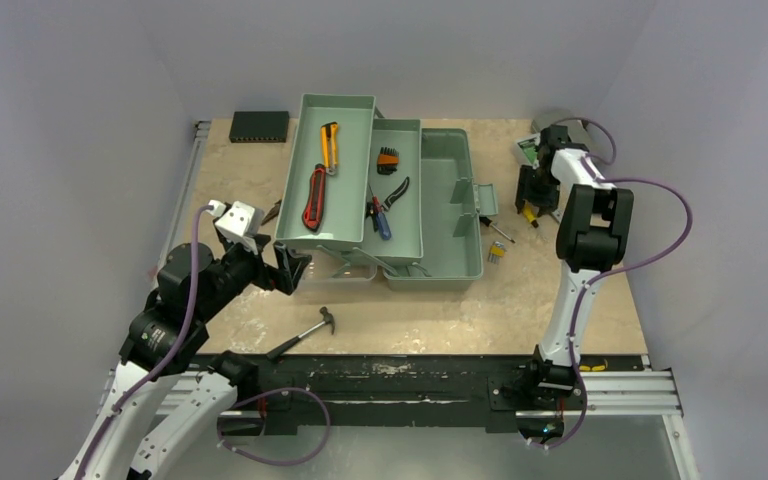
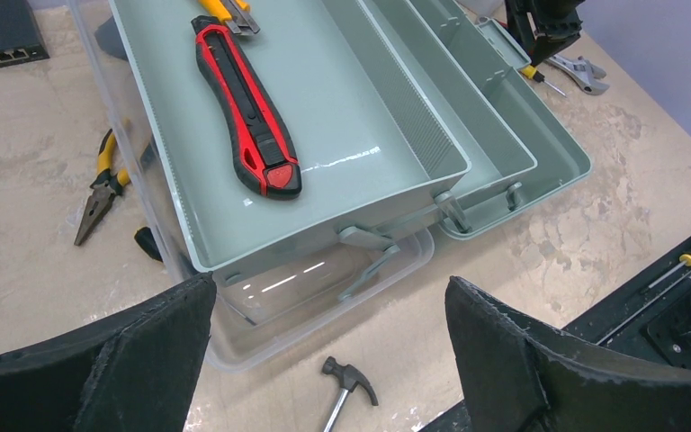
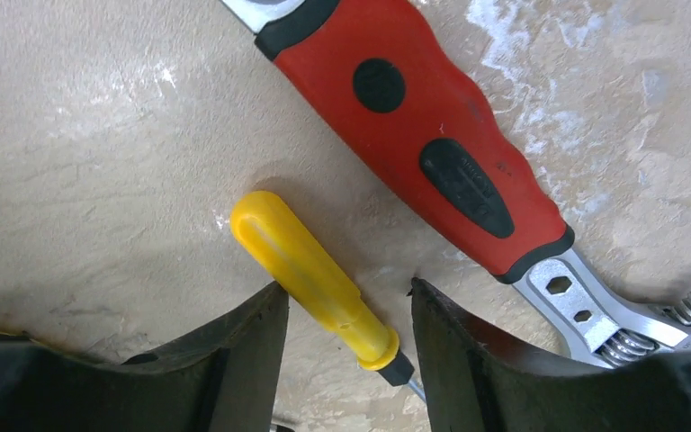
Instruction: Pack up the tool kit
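Toolbox [image 1: 445, 170] open at mid-table, two trays fanned out to its left. Outer tray [image 1: 352, 180] holds red knife [image 1: 314, 197] and yellow knife [image 1: 329, 146], lying end to end. Inner tray [image 1: 407, 235] holds hex-key set [image 1: 388, 160], pliers [image 1: 392, 197] and blue screwdriver [image 1: 381, 222]. Clear lid [image 2: 261, 333] lies flat on table [image 1: 430, 320] under outer tray.

Loose on table:
- hammer [image 1: 305, 333] near front edge, in front of toolbox
- yellow-handled pliers [image 2: 99, 184] left of lid, jaws closed
- yellow screwdriver [image 3: 319, 279] and wrench [image 3: 432, 135], right of toolbox, side by side, not touching
- small key bundle [image 1: 497, 251] just off toolbox's right front corner
- black box [image 1: 259, 126] at far left corner

Left gripper [image 1: 295, 270] hovers at near left corner of outer tray, aimed across the trays. Wrist view: fingers [image 2: 157, 351] spread wide, nothing between them, no contact with tray or lid.

Right gripper [image 1: 530, 200] points down at table, well right of toolbox. Wrist view: fingers [image 3: 243, 360] parted and set either side of yellow screwdriver's handle. Left finger sits close against handle and a gap shows on the other side. No squeeze evident. Screwdriver lies flat on table. Wrench handle passes just beyond the fingertips, wrench jaws end near right finger
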{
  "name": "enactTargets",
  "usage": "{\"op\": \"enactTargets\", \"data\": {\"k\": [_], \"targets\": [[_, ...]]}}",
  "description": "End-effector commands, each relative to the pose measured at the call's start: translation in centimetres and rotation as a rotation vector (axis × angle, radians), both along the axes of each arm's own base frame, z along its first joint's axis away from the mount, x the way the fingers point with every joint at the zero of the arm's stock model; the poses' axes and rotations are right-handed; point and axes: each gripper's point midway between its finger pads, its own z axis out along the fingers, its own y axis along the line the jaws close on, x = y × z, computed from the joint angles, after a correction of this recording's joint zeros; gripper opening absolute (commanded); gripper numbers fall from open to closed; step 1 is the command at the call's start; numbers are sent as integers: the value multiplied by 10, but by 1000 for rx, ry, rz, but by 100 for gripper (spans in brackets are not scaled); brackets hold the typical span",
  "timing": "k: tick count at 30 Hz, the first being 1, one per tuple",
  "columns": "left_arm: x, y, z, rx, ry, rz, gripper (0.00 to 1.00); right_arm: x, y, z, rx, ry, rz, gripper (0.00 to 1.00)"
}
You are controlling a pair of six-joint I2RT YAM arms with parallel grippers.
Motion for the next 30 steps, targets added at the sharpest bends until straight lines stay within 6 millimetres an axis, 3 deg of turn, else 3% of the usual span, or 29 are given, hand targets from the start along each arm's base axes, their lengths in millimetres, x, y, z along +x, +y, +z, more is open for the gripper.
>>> {"op": "enactTargets", "data": {"k": [1, 4, 10, 17, 24, 27, 30], "targets": [[2, -3, 6, 0, -29, -15, 95, -8, 14, 12, 62, -6, 26, 46], [2, -3, 6, -1, -29, -18, 95, -9, 14, 12, 64, 5, 25, 27], [2, -3, 5, 2, -28, -18, 95, -5, 21, 22, 102, -26, 26, 0], [3, -5, 4, 5, -22, -24, 95, -1, 40, 65, 188, -146, 40, 0], [4, -5, 4, 8, -19, -22, 95, -4, 59, 139, 259, -333, 48, 0], [4, -4, 4, 7, -20, -21, 95, -7, 84, 170, 349, -420, 91, 0], [3, -4, 4, 8, -23, -19, 95, -13, 123, 190, 433, -464, 167, 0]]}}
